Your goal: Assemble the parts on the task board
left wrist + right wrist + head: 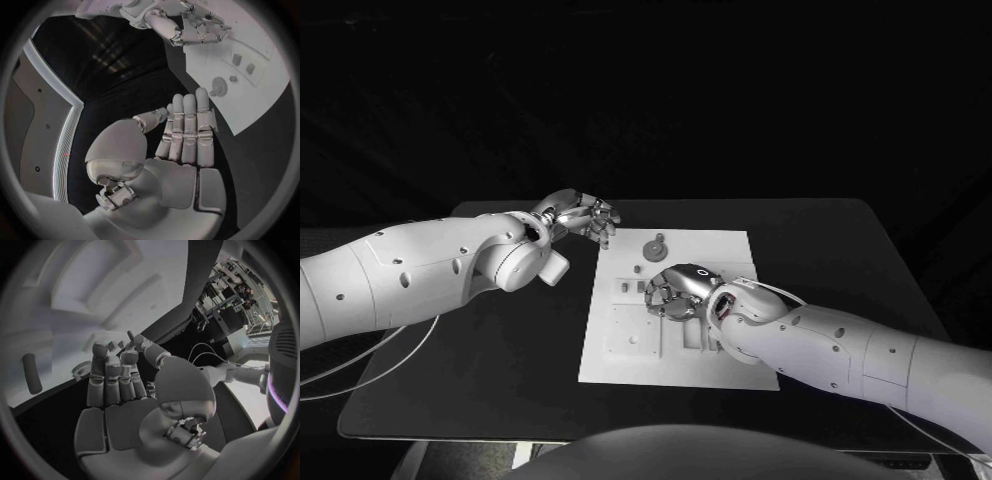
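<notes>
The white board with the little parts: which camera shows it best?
The head view: the whole board lies flat before the robot, its outline plain, with the right robot hand over its middle. The left wrist view catches one corner with a few parts. The right wrist view shows it close and blurred.

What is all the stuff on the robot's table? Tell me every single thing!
table: one, black, under everything.
task board: one, white plate, flat in the middle of the table.
round part: one, grey, on the far end of the task board, apart from both hands.
small parts: a few, grey, on the board; too small to count surely.
cables: thin, pale, running by the left arm at the table's near left.
left hand: one, silver, above the table just off the board's far left corner, fingers apart, holding nothing.
right hand: one, silver, over the middle of the board, fingers curled down; whether it holds a part is hidden.
</notes>
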Controlling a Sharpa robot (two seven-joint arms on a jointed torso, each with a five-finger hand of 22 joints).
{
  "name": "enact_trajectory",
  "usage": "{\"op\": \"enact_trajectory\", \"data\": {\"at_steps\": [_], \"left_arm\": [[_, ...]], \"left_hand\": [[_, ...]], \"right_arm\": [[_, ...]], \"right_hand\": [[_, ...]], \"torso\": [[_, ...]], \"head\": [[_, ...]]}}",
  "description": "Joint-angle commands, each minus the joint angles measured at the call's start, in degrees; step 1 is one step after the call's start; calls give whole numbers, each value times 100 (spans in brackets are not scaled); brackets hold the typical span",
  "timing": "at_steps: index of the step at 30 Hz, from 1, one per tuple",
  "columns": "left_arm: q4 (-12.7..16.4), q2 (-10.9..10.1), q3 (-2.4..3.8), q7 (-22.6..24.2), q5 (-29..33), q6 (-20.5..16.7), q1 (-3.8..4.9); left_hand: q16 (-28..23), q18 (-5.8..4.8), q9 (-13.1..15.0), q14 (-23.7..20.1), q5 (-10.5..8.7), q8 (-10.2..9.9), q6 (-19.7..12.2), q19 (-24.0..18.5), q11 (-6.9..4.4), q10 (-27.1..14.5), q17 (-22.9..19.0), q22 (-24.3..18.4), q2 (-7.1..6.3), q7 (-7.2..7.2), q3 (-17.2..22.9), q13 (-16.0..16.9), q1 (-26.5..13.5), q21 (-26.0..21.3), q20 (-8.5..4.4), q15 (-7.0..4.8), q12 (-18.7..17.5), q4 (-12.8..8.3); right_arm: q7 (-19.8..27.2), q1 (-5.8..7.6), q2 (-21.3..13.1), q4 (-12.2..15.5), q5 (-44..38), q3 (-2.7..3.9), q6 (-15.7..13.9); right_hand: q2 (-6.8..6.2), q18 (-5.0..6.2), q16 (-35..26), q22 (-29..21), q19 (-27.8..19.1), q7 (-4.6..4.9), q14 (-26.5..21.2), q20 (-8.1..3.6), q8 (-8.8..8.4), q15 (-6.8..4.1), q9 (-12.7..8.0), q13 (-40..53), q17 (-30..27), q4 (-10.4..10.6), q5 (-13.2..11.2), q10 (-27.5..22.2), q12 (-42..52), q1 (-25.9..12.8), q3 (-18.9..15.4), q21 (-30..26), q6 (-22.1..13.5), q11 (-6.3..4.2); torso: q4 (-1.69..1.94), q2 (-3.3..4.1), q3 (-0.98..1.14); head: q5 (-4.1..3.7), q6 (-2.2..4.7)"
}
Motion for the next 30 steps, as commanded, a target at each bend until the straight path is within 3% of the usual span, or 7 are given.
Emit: {"op": "enact_trajectory", "data": {"at_steps": [1,22,30], "left_arm": [[9,10,6,74,-13,-17,8],[21,7,6,60,-13,2,11],[16,0,6,57,-13,2,14]], "left_hand": [[29,114,7,-24,-5,-36,27,-10,-2,-35,-7,8,-53,18,7,7,-7,-26,0,1,-34,18],[32,114,14,-27,-4,-44,29,-10,-1,-38,-11,10,-55,18,8,11,-2,-30,1,2,-39,22],[33,114,17,-28,-4,-47,30,-10,-1,-38,-13,10,-56,18,8,13,0,-32,1,2,-41,23]], "right_arm": [[47,-7,-5,18,-78,-5,66],[37,-91,62,-101,-94,-58,183],[40,-122,87,-102,-102,-75,200]], "right_hand": [[1,78,12,74,47,109,-8,-5,17,-50,9,4,0,0,20,22,-40,-68,40,31,134,-38],[6,78,10,73,46,107,-9,-4,17,-51,11,5,0,0,17,23,-43,-83,43,29,139,-40],[7,78,9,73,45,107,-9,-4,15,-52,11,6,0,-1,16,23,-45,-89,44,28,138,-40]], "torso": [[-5,1,3],[2,2,-9],[-3,-1,2]], "head": [[25,-13],[56,-58],[62,-68]]}}
